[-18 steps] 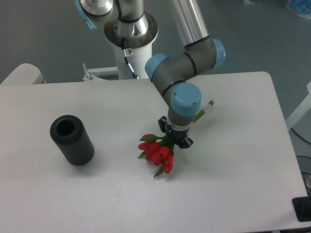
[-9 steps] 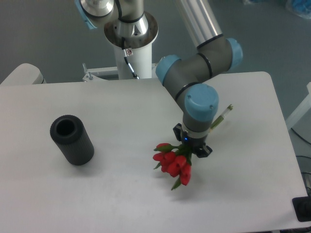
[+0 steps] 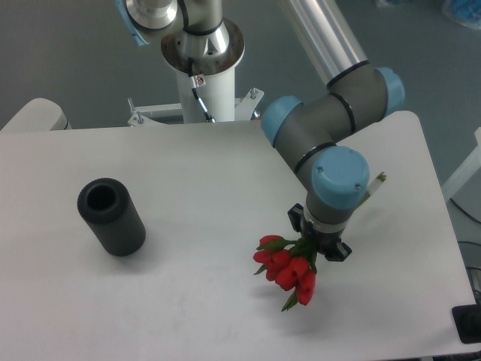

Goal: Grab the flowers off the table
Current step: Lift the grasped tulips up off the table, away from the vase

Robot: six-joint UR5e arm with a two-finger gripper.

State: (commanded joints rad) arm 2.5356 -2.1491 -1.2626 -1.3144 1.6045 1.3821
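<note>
Camera view: your gripper (image 3: pixel 319 242) is clamped on the flowers (image 3: pixel 288 268), blooms hanging over the table just right of centre; black cylinder (image 3: pixel 111 216) sits well apart, left side.

Even, soft overhead light; faint shadows on table (image 3: pixel 188 316); slight overall blur.

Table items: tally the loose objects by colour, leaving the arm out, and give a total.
Red with green: 1, the flowers, held in the gripper
Black: 1, the cylinder standing on the table
Total: 2
</note>
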